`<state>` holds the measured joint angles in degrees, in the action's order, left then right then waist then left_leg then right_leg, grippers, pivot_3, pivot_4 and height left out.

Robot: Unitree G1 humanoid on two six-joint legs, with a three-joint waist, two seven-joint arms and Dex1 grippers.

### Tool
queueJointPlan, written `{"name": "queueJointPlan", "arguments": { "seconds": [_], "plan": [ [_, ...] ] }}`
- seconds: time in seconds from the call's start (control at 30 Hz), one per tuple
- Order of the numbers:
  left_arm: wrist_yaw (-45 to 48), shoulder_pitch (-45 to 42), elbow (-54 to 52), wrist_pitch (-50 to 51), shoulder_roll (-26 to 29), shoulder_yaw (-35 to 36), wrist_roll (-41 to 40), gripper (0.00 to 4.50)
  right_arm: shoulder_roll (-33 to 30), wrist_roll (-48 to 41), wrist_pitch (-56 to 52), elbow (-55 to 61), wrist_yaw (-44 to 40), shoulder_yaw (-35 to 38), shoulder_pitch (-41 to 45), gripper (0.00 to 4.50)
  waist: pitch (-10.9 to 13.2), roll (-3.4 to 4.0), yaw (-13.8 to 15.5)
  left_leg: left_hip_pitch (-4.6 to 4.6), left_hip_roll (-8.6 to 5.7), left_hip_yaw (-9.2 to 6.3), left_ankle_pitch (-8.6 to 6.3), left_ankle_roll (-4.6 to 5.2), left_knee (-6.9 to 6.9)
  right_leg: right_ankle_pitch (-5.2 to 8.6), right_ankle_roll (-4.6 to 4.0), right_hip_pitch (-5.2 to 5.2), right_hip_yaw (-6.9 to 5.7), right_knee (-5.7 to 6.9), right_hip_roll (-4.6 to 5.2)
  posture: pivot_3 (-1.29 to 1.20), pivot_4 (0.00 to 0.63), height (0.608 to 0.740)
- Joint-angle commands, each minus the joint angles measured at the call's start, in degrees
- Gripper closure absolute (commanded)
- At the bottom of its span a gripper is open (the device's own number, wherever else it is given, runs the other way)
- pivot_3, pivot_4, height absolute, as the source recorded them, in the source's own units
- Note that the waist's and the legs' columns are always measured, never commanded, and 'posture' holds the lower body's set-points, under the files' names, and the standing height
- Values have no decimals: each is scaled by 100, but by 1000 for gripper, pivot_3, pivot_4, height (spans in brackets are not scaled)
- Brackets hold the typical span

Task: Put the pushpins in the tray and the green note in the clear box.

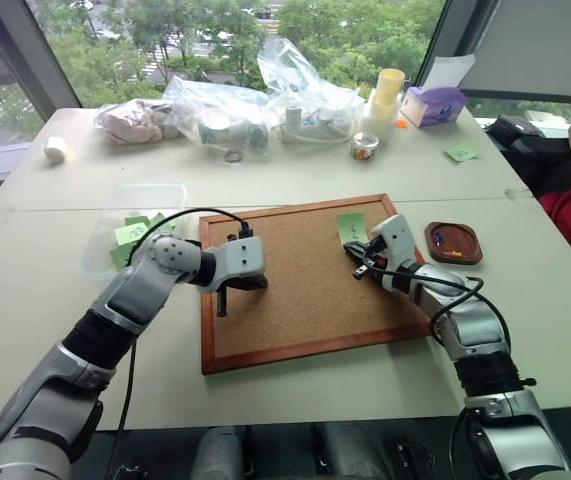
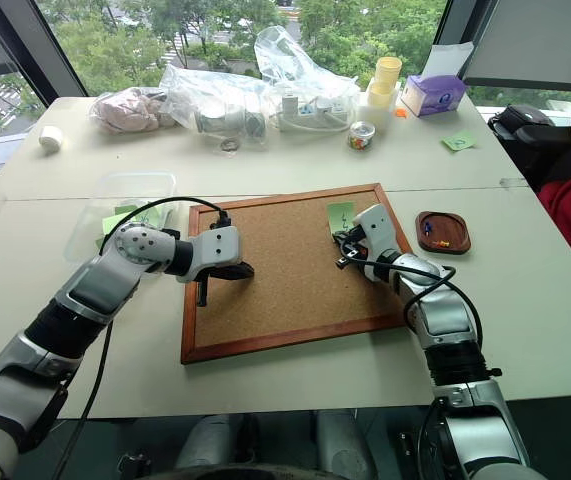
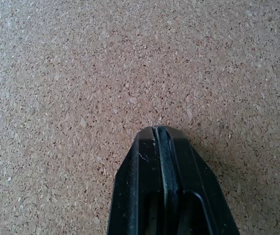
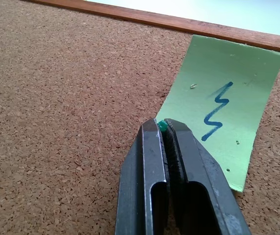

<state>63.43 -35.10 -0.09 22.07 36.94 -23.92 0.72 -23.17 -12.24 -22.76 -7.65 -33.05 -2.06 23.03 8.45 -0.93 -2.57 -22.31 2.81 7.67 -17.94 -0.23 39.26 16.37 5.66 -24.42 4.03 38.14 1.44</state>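
I see the right gripper [image 4: 165,128] clamped, I think, on the green note's [image 4: 223,110] edge on the cork board [image 1: 295,290]. The tray [image 1: 453,243] sits at the board's 3 o'clock, the clear box [image 1: 135,205] at 10. The left gripper [image 3: 160,134] is closed empty over cork.

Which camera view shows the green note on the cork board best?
The right wrist view: the green note is large there, its blue zigzag readable, with the right end effector shut on the note's edge. Both eye views show a small slip.
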Motion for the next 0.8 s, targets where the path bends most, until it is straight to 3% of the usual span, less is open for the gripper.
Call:
{"name": "queueJointPlan", "arguments": {
  "seconds": [0.03,0.43,0.5,0.6,0.8],
  "plan": [
    [17,56,192,61,74,-72,199,4500,81,-130,277,354,94,286,143,4436,0,1,-1,0,0,0,0,0,0,0,0,0,0,0,0,0,150,738],
    [204,90,185,-14,102,-112,153,4500,95,-388,91,1172,247,613,81,4436,0,0,2,-1,0,0,0,0,0,0,0,-1,-1,0,1,0,150,738],
    [238,17,65,355,-91,196,-314,4500,77,-383,72,1280,257,602,11,4436,0,0,3,-1,0,0,0,0,0,0,0,-1,-1,0,1,0,150,738],
    [297,-267,-151,1266,-395,872,-1207,3551,-6,-325,74,1471,236,570,-89,4500,3,0,7,-9,0,-3,0,0,2,0,0,-4,-3,0,1,0,150,738],
    [99,-803,-56,2394,-741,1965,-2471,630,-138,-298,20,1828,212,562,-151,4500,6,-4,11,-13,0,-9,0,0,4,0,1,-6,-6,0,5,0,150,738]
  ]
}}
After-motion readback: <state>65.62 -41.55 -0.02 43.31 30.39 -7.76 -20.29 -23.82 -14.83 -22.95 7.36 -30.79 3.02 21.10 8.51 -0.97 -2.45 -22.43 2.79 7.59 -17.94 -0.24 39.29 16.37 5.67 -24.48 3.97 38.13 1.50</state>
